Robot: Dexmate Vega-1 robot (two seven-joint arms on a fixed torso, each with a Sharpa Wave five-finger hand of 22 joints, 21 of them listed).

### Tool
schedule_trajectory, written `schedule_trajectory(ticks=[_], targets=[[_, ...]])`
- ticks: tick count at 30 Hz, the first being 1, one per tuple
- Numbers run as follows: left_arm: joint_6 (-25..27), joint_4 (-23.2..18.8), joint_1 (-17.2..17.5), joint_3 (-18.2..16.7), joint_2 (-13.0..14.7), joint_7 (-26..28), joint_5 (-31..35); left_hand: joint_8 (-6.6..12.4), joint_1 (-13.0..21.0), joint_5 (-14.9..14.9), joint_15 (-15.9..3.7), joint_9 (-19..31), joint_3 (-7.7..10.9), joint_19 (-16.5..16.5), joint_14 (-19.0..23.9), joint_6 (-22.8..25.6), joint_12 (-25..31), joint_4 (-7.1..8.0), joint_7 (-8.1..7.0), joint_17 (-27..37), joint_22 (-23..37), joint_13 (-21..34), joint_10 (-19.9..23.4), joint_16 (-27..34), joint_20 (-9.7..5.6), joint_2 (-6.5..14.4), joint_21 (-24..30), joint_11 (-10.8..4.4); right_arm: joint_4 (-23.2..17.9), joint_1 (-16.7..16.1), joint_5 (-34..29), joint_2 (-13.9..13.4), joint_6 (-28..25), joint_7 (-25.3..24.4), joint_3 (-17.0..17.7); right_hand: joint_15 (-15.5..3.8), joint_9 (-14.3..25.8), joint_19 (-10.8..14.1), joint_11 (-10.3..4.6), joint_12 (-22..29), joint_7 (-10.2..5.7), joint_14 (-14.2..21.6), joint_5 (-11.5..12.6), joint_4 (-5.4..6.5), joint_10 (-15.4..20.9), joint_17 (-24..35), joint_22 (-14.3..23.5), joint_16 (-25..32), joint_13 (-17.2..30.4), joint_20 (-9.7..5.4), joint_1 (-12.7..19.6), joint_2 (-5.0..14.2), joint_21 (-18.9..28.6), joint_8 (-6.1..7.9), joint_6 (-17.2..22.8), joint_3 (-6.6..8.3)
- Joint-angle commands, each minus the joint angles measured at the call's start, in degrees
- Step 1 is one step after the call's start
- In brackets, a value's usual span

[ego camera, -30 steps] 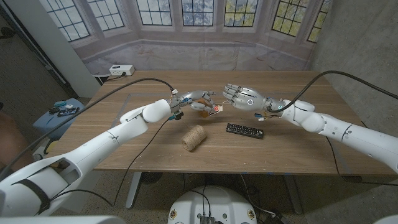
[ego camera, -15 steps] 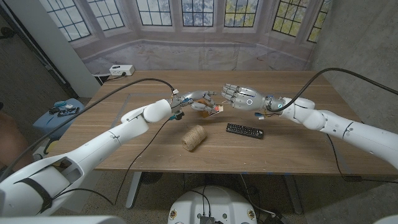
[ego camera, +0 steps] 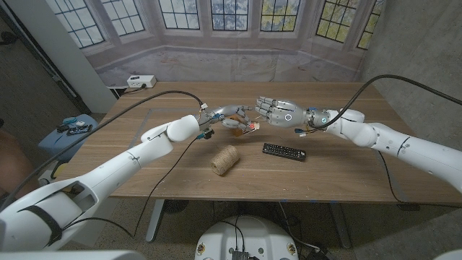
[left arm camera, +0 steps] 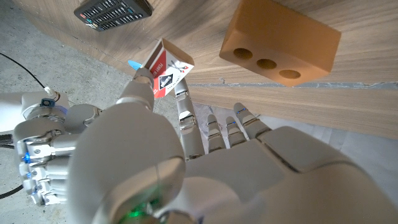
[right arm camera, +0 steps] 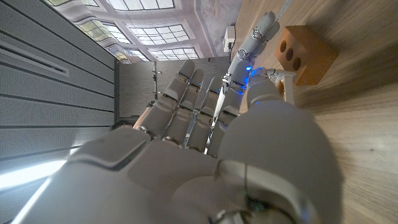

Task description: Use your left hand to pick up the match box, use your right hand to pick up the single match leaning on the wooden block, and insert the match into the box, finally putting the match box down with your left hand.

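two robot hands meet above the worktop (ego camera: 339,170), far side. left robot hand (ego camera: 229,115): pinches match box (ego camera: 250,127) at fingertips, held clear of the surface, open drawer end facing the robot's right. right robot hand (ego camera: 278,112): just beside the box on that side, fingers pointing toward it; match too small to make out, so cannot tell whether it grips anything. wooden block (left arm camera: 280,42): on worktop beneath. judgement: insertion runs leftward, along the box's long axis.
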Motion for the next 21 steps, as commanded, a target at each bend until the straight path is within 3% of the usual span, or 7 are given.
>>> schedule_trajectory(ticks=[1, 21], targets=[[-0.23, 0.43, -0.43, 0.12, -0.15, -0.46, -0.27, 0.03, -0.23, -0.02, -0.04, 0.13, -0.11, -0.1, -0.24, -0.13, 0.22, 0.06, 0.06, 0.09, 0.16, 0.1, -0.02, 0.24, -0.12, 0.26, 0.27, -0.02, 1.22, 2.61, -1.78, 0.51, 1.57, -0.99, -1.12, -8.34, 0.2, -0.35, -0.23, -0.2, -0.2, 0.34, 0.02, 0.05, -0.2, 0.19, 0.14, 0.0, 0.18, -3.05, -0.07, 0.34, 0.01, -0.12, -0.19, -0.3], [-0.4, 0.72, -0.87, 0.14, -0.25, -0.95, -0.6, 0.01, -0.32, -0.05, 0.01, 0.08, -0.17, -0.18, -0.26, -0.27, 0.24, 0.06, 0.14, 0.09, 0.16, 0.1, -0.05, 0.26, -0.09, 0.29, 0.27, -0.05, 4.08, 5.96, -2.52, 1.1, 3.0, -0.78, -3.4, -8.45, 0.21, -0.83, -0.53, -0.34, -0.41, 0.08, 0.07, 0.13, -0.6, 0.36, 0.14, -0.12, 0.17, -3.41, -0.2, 0.62, -0.16, -0.21, -0.39, -0.33]])
